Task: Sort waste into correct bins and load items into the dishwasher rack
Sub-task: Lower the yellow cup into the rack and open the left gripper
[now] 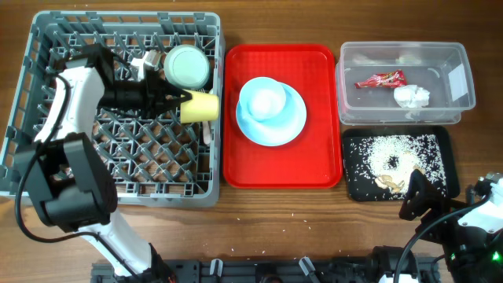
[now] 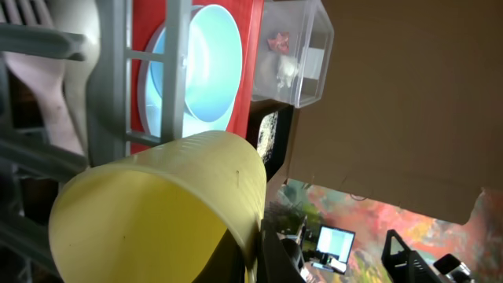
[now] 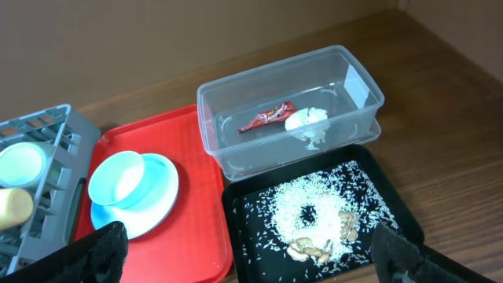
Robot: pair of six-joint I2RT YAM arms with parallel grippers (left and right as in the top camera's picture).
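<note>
The left gripper pinched the yellow cup, its axis sideways ahead of the fingers, dishwasher rack directly beneath (right gripper, spread, far off).

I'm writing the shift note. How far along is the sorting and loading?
Done: red wrapper and napkin lie in the clear tub, rice scraps in the black tray, and the green bowl sits in the rack. In hand: the left gripper holds the yellow cup over the rack. Left: the blue plate and pale blue bowl on the red tray. The right gripper rests open, holding nothing.
</note>
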